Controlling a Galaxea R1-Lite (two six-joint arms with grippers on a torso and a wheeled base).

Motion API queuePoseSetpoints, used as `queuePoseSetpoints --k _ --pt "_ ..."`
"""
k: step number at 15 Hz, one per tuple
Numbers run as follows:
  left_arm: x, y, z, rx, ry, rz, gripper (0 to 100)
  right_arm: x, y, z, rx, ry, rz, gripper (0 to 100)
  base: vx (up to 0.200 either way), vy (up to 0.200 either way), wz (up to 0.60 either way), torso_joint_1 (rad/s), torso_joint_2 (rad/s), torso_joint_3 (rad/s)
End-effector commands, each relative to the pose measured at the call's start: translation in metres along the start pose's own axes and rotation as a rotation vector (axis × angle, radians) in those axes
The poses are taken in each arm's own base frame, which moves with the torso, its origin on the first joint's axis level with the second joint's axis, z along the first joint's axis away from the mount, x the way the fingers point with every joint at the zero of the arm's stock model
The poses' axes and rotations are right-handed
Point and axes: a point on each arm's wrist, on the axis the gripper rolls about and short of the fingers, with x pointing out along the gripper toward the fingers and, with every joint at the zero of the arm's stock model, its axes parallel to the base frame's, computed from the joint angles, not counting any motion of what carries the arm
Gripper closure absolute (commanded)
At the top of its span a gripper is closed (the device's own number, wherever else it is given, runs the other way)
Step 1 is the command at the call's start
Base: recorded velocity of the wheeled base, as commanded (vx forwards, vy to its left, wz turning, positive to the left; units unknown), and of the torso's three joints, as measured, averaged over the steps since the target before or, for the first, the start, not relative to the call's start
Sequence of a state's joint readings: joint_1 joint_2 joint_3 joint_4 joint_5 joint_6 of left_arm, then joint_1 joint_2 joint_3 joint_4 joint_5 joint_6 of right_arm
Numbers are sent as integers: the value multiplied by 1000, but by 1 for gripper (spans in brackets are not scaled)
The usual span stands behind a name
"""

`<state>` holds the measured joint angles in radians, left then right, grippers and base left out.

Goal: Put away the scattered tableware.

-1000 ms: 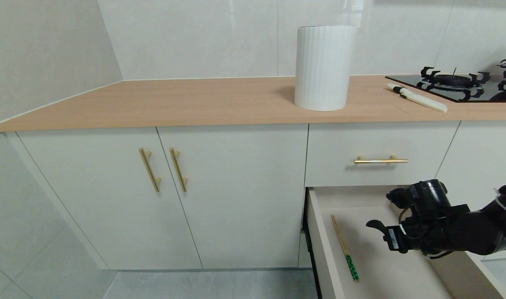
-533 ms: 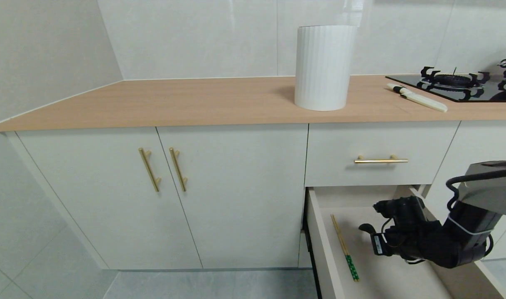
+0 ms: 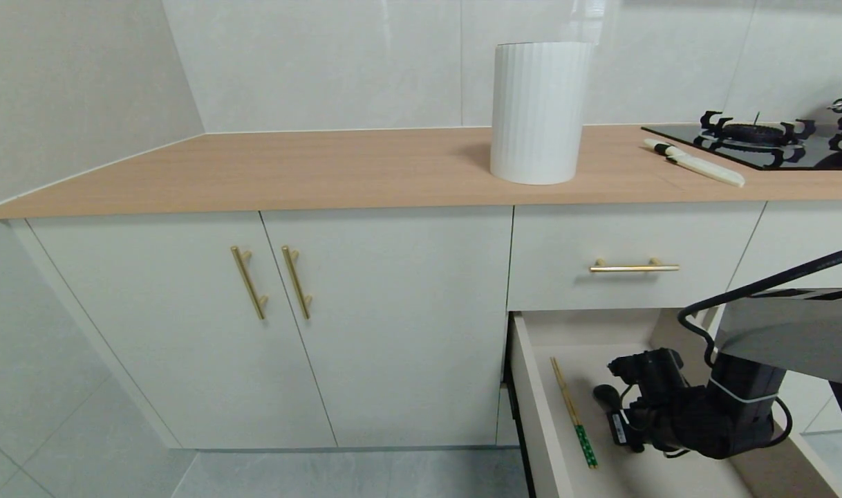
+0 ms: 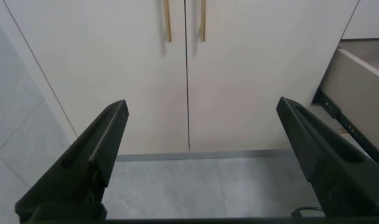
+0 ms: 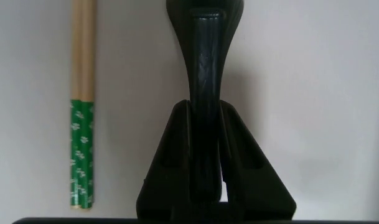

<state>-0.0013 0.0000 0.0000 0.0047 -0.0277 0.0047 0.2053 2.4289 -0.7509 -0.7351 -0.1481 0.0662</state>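
Note:
The lower drawer (image 3: 531,387) stands pulled out. A pair of wooden chopsticks with green ends (image 3: 573,415) (image 5: 82,106) lies along its left side. My right gripper (image 3: 618,415) (image 5: 205,162) is low inside the drawer, just right of the chopsticks, shut on the handle of a black spoon (image 3: 604,394) (image 5: 205,74). The spoon's bowl points away from the wrist, close over the drawer floor. My left gripper (image 4: 201,107) hangs open with nothing between its fingers, facing the white cabinet doors above the grey floor.
On the wooden counter stand a tall white ribbed container (image 3: 540,111), a cream-handled knife (image 3: 694,162) and a black gas hob (image 3: 760,142). The upper drawer with a gold handle (image 3: 633,267) is closed. Two cabinet doors (image 3: 269,325) are closed on the left.
My right arm has gone down and to the left, carrying the black spoon deeper into the drawer and nearer the chopsticks. The chopsticks have stayed where they were.

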Motion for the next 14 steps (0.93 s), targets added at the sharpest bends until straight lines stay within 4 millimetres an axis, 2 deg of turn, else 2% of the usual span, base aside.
queuePoseSetpoints --k 1,9,10,14 --pt "0 0 0 0 0 0 0 3 1 0 -3 17 -2 100 0 0 0 0 0 0" --pt "0 0 0 0 0 0 0 3 1 1 -3 17 -2 100 0 0 0 0 0 0" --pt "0 0 0 0 0 0 0 3 1 0 -3 19 -2 0 0 0 0 0 0 0" --pt "0 0 0 0 0 0 0 3 1 1 -1 17 -2 0 0 0 0 0 0 0"
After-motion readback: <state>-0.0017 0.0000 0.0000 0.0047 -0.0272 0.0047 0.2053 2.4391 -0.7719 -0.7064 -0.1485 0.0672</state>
